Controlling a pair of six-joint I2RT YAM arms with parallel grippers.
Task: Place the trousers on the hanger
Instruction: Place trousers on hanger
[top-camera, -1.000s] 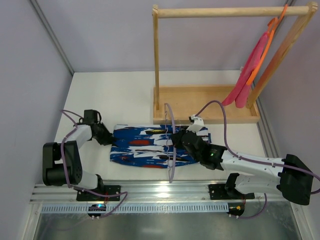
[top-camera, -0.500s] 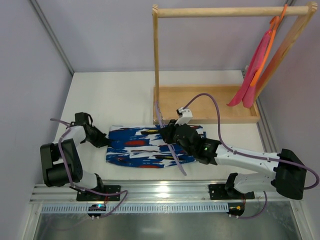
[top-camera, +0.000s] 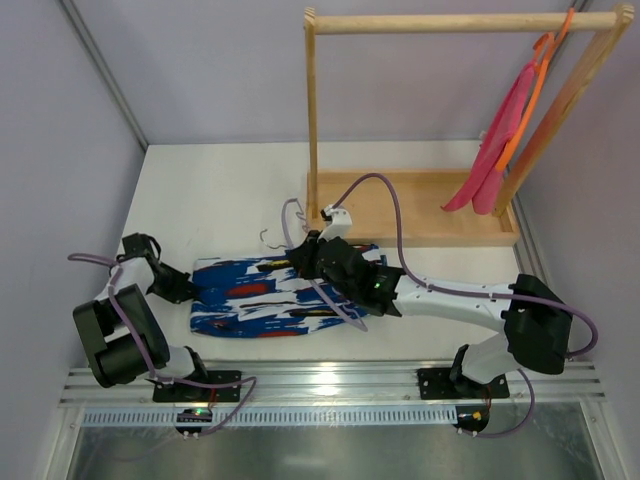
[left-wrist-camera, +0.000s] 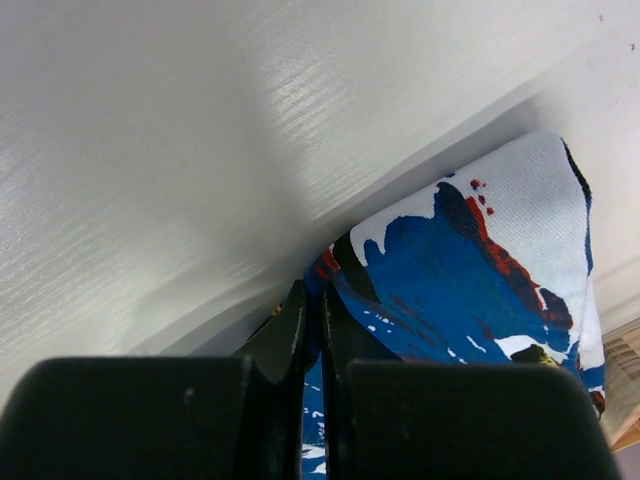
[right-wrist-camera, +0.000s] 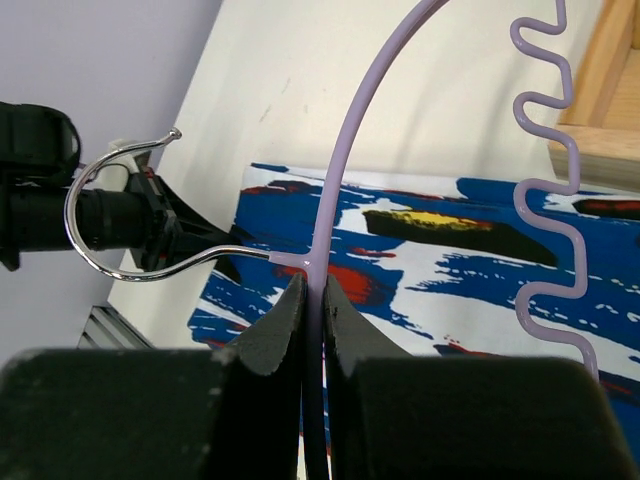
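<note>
The blue patterned trousers (top-camera: 270, 297) lie folded flat on the white table. My left gripper (top-camera: 185, 290) is shut on their left edge; in the left wrist view the cloth (left-wrist-camera: 480, 270) is pinched between the jaws (left-wrist-camera: 312, 310). My right gripper (top-camera: 312, 262) is shut on the lavender hanger (top-camera: 340, 305) and holds it above the trousers' right half. In the right wrist view the hanger's arm (right-wrist-camera: 345, 160) runs up from the jaws (right-wrist-camera: 313, 290). Its silver hook (right-wrist-camera: 100, 260) points left toward the left gripper (right-wrist-camera: 170, 225), and its wavy bar (right-wrist-camera: 560, 200) is on the right, over the trousers (right-wrist-camera: 450, 250).
A wooden rack with a tray base (top-camera: 400, 205) stands behind the trousers. An orange hanger with pink-red cloth (top-camera: 500, 150) hangs from its rail at the right. Walls close in on the left and right. A metal rail (top-camera: 330, 378) runs along the near edge.
Both arms have moved left. The left gripper has dragged the trousers left across the table. The right gripper has carried the hanger left with them.
</note>
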